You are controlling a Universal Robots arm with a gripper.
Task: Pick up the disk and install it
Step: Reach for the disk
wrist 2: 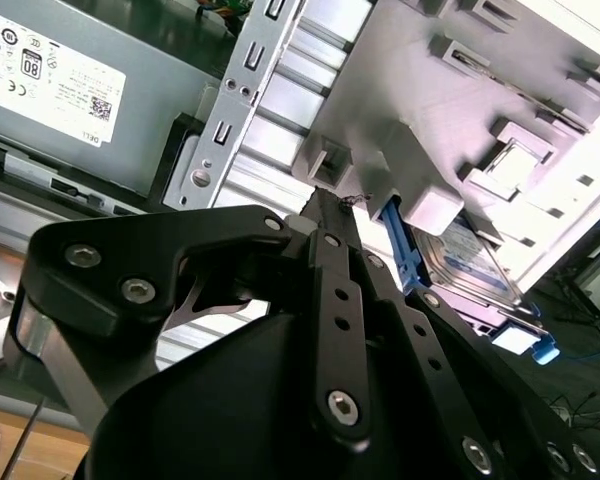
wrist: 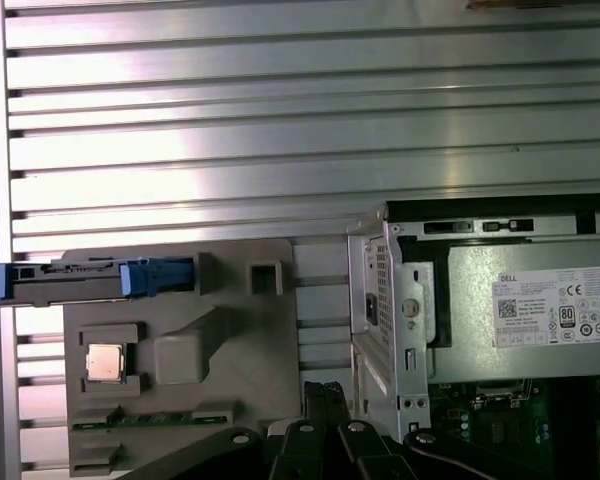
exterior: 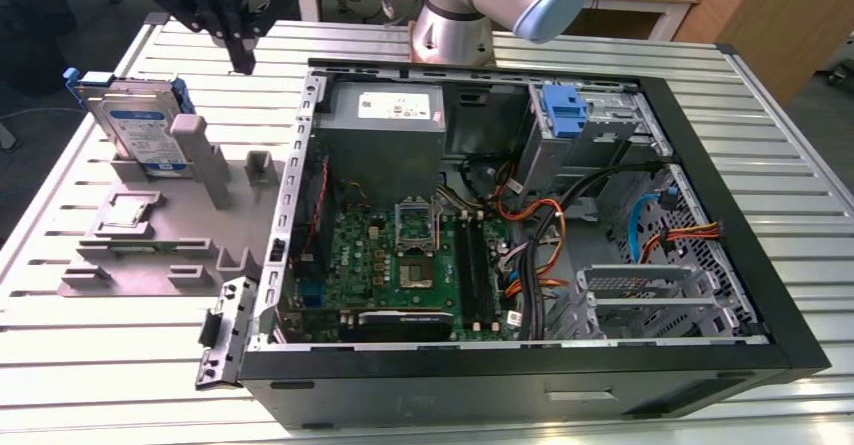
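Closed gripper point(wrist 2: 326, 198) near the upright disk point(exterior: 140, 130)

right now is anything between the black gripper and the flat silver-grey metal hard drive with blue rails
Nothing visible. The black gripper hangs shut in open air, to the exterior view's right of the silver-grey hard drive, which stands on edge in a grey plastic holder. The holder's upright post flanks the drive lower down.
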